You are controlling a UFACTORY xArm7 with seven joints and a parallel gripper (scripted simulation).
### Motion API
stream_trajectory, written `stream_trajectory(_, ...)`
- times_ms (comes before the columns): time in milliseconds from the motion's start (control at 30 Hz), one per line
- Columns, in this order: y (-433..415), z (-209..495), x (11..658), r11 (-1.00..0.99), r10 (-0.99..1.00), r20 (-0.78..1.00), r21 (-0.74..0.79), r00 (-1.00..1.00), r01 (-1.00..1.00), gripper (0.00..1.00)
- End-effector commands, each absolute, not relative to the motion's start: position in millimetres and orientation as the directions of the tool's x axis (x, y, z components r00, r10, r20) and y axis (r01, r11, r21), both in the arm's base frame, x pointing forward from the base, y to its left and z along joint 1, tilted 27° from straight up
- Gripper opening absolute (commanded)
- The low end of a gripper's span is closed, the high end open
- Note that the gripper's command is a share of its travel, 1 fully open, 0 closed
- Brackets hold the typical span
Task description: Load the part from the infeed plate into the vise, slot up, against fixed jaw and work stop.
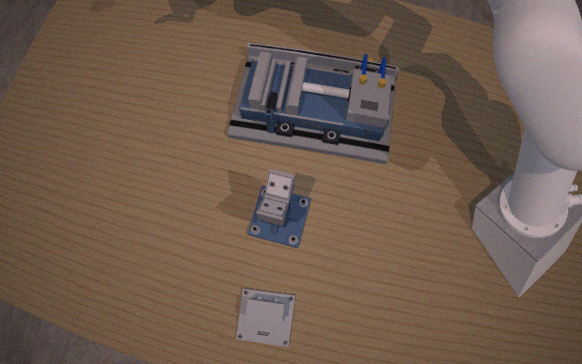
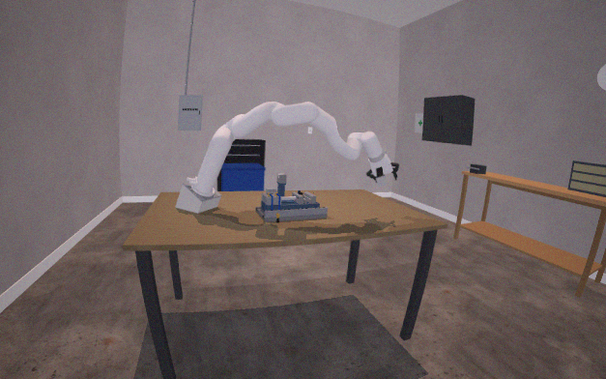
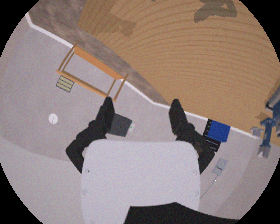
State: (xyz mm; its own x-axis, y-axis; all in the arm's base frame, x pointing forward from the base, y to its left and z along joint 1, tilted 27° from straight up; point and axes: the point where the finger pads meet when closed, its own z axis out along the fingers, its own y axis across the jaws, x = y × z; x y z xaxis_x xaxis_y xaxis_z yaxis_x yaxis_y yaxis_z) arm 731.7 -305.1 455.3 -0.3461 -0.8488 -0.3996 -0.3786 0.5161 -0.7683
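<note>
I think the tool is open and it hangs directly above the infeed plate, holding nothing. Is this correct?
Not quite. The tool is open and holds nothing, but in the exterior view it hangs over the table's far end, not above the infeed plate, which the top view shows uncovered.

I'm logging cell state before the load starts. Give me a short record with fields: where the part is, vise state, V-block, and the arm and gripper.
part: grey block lying on the infeed plate, near the table's front edge
vise: vise open, nothing between the jaws; work stop at one end
V-block: V-block between plate and vise, nothing in it
arm: raised, reaching over the table's far end
gripper: gripper open, holding nothing, high in the air, away from the part
</note>
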Motion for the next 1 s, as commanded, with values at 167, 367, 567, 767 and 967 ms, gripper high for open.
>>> stream_trajectory(167, -304, 459, 732, 0.514, -0.85, -0.399, -0.772, -0.343, -0.375, 1.0)
stream_trajectory(367, -304, 459, 732, 0.514, -0.85, -0.399, -0.772, -0.343, -0.375, 1.0)
stream_trajectory(567, -304, 459, 732, 0.514, -0.85, -0.4, -0.771, -0.343, -0.375, 1.0)
stream_trajectory(767, -259, 439, 739, 0.526, -0.849, -0.413, -0.724, -0.33, -0.446, 1.0)
stream_trajectory(967, -207, 416, 742, 0.529, -0.849, -0.42, -0.668, -0.321, -0.523, 1.0)
